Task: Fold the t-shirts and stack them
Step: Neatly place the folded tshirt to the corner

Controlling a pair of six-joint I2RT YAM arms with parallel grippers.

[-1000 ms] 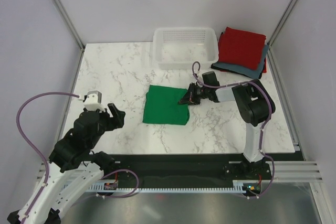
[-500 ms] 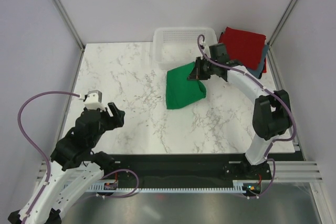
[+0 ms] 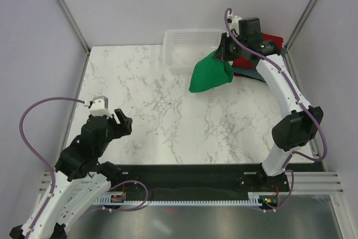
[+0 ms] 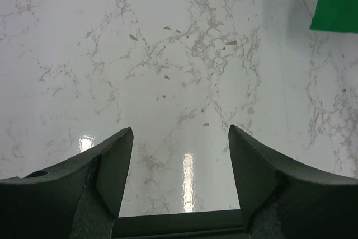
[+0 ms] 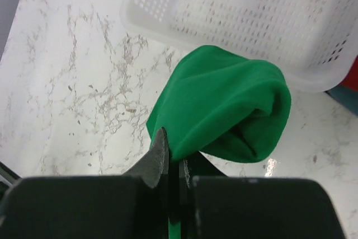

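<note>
Since a second ago the right gripper (image 3: 224,53) has carried the bright green cloth t-shirt (image 3: 210,75) from mid-table toward one o'clock; its jaws pinch one edge, so it hangs sagging above the white marble table (image 3: 140,82); the red and grey-blue folded stack (image 3: 273,43) lies just behind, likely its landing; the white mesh plastic basket (image 3: 187,46) crowds the left; the left gripper (image 3: 114,122) waits wide, empty, at seven o'clock.

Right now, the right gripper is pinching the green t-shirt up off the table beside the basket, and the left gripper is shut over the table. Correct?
Not quite: the left gripper is open, not shut. The left wrist view shows its fingers well apart above the table. The rest stands: the right gripper pinches the green t-shirt off the table beside the basket.
</note>
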